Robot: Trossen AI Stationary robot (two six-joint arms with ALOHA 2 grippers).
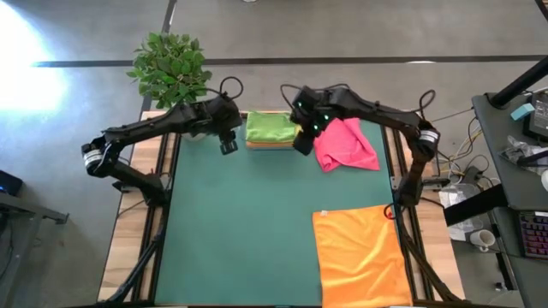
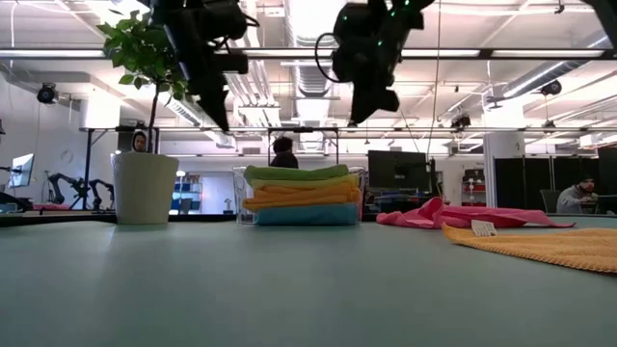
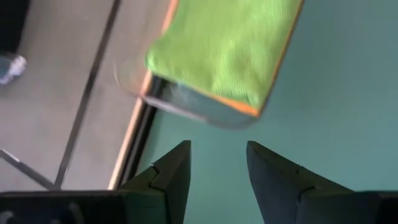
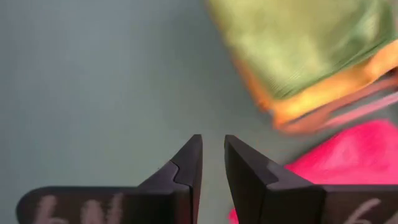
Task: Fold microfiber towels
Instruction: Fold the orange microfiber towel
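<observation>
Overhead, both grippers hung above the far end of the green mat, neither holding a towel.

Left gripper (image 1: 229, 144) was raised just beside the clear tray (image 2: 357, 198), fingers (image 3: 171, 174) apart with bare mat between them. Right gripper (image 1: 302, 142) hovered between the tray and the pink towel (image 1: 346, 145), its fingers (image 4: 189, 163) close together with a narrow gap, gripping nothing. Folded towels sat stacked in the tray: green towel (image 1: 270, 127) on top, yellow and orange layers beneath, light blue towel (image 2: 307, 215) at the bottom. Pink towel lay crumpled on the mat beside the tray. One orange towel (image 1: 361, 254) lay spread flat at the mat's near right corner. A potted plant (image 1: 169, 66) stood at the far left corner.
</observation>
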